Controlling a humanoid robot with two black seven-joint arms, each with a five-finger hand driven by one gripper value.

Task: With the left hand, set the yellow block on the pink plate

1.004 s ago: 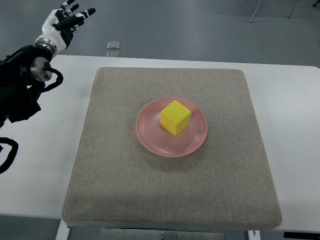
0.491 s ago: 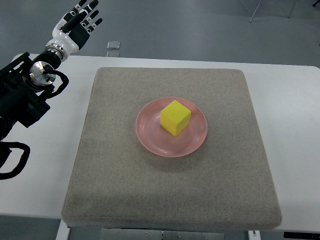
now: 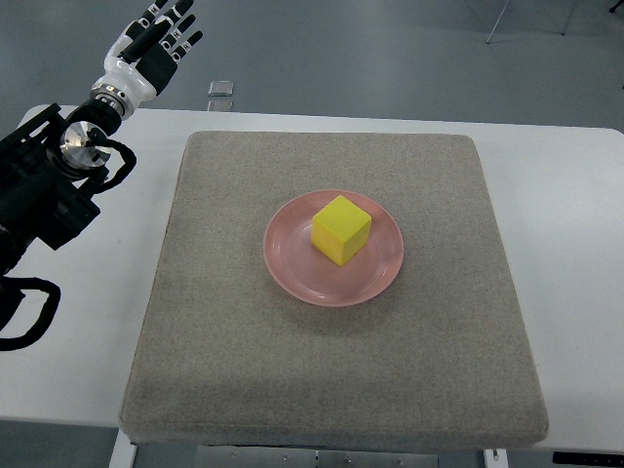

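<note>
A yellow block [image 3: 341, 229] sits on the pink plate [image 3: 292, 268] in the middle of the grey mat. My left hand [image 3: 156, 44] is far from it, raised beyond the table's back left corner, fingers spread and holding nothing. Its black arm [image 3: 44, 185] comes in from the left edge. The right arm does not show.
The grey felt mat [image 3: 331, 370] covers most of the white table [image 3: 575, 244]. A small clear object [image 3: 221, 89] lies on the floor just past the table's far edge.
The left hand swung to the right and slightly up a second ago and has barely moved since. The block and the plate stayed put.
</note>
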